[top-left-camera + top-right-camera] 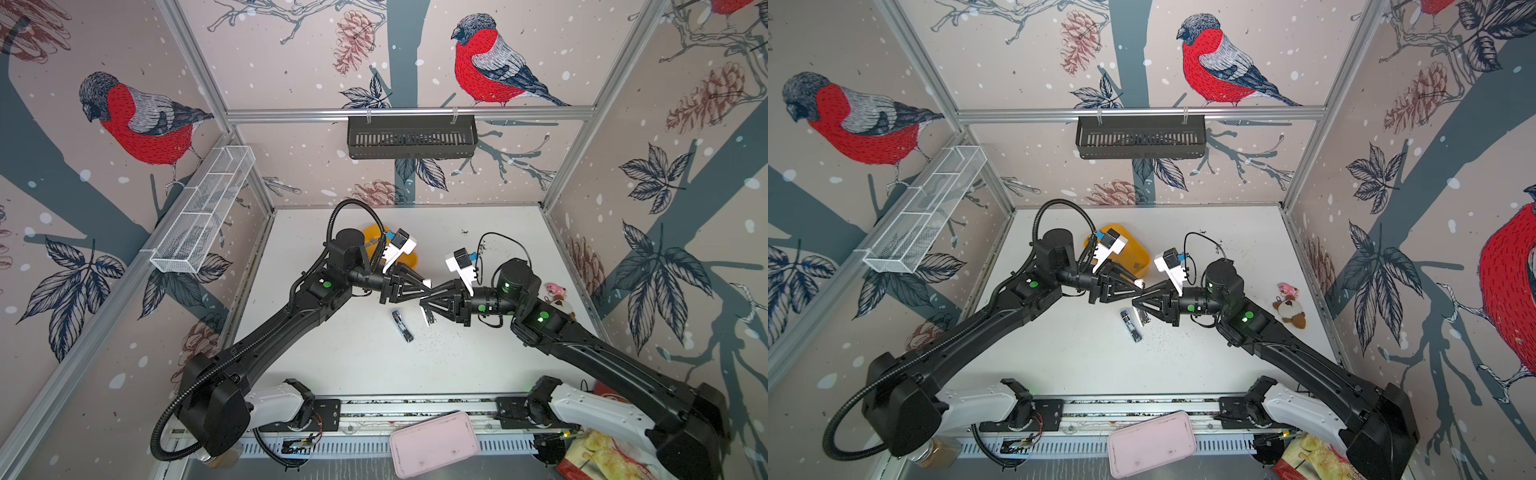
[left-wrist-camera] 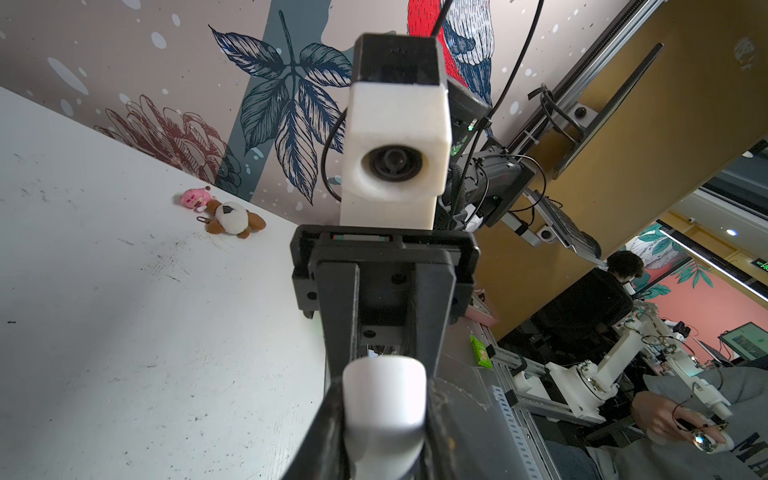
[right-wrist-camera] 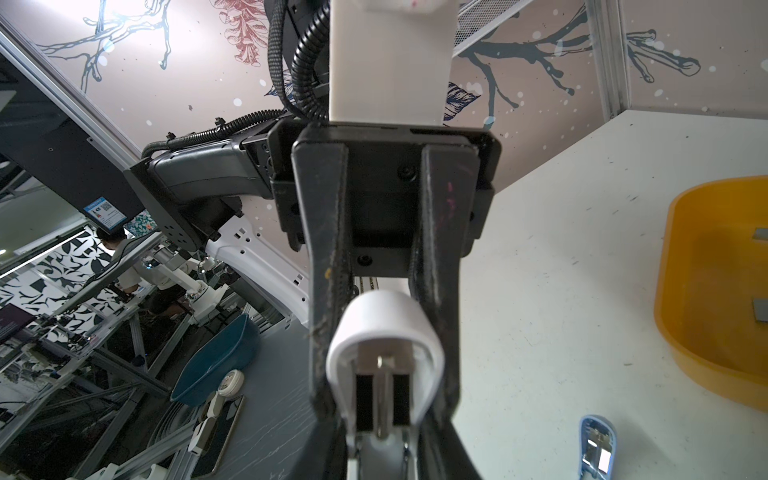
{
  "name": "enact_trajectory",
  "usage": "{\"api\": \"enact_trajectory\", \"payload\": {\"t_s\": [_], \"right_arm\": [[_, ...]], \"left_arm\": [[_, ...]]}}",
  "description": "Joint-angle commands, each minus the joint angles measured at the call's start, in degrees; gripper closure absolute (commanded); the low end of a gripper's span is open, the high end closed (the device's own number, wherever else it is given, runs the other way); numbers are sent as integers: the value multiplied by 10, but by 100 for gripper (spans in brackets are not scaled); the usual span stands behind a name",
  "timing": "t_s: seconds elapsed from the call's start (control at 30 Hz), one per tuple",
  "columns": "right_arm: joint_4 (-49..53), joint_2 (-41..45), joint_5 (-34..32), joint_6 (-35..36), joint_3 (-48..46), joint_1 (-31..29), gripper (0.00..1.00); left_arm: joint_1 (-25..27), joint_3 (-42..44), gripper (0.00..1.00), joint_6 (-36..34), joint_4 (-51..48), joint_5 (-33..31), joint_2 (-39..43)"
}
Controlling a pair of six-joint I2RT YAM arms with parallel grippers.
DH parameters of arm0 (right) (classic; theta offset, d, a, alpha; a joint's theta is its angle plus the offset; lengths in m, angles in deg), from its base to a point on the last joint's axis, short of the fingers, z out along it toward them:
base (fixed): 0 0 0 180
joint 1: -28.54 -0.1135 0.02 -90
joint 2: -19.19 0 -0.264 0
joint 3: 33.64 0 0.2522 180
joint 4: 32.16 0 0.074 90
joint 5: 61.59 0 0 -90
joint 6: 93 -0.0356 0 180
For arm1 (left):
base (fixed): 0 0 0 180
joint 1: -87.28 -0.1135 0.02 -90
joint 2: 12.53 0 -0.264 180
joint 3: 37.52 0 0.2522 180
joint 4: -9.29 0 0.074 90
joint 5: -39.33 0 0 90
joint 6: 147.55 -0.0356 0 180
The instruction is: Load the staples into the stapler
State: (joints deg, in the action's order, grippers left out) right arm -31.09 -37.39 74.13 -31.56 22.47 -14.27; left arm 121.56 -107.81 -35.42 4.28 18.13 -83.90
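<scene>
My left gripper (image 1: 426, 286) holds a white rounded plastic mini stapler (image 3: 384, 328) in its jaws above the white worktop (image 1: 353, 365). The stapler's long axis runs across the line between the two grippers, and its open end, with the metal channel, faces my right gripper (image 1: 427, 308). That gripper meets the open end, and its jaws pinch it. Two flat grey staples (image 3: 761, 311) lie in the yellow plastic tray (image 3: 685, 340), clipped by the frame, direction unclear.
</scene>
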Motion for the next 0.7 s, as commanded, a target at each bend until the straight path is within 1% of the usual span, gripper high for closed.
{"api": "enact_trajectory", "payload": {"t_s": [0.0, 0.07, 0.1, 0.17, 0.2, 0.3, 0.33, 0.4, 0.5, 0.6, 0.67], "right_arm": [[-5, 3, -15, -2, -2, -3, 87], [3, 5, -22, 1, -3, -2, 87], [8, 6, -28, 3, -3, -3, 87], [32, 7, -54, 14, -3, -5, 87], [44, 7, -68, 21, -1, -6, 87], [83, 8, -124, 38, -1, -16, 87], [91, 8, -147, 41, -2, -22, 87], [112, 5, -199, 53, 0, -37, 87], [143, -8, -270, 59, 8, -57, 87], [186, -36, -346, 65, 28, -78, 88], [207, -59, -387, 65, 40, -90, 89]], "left_arm": [[2, 8, 58, -4, 26, -12, 7], [2, 10, 34, -14, 11, -33, 14], [1, 11, 24, -21, -2, -45, 17], [0, 13, 8, -38, -34, -76, 30], [-2, 15, 2, -43, -46, -90, 36], [-7, 18, 2, -62, -107, -160, 63], [-7, 19, 2, -70, -132, -193, 74], [-7, 30, 2, -93, -167, -239, 98], [-7, 65, 2, -111, -189, -282, 148], [-7, 104, 2, -120, -199, -302, 209], [-8, 125, 2, -124, -207, -326, 247]]}}
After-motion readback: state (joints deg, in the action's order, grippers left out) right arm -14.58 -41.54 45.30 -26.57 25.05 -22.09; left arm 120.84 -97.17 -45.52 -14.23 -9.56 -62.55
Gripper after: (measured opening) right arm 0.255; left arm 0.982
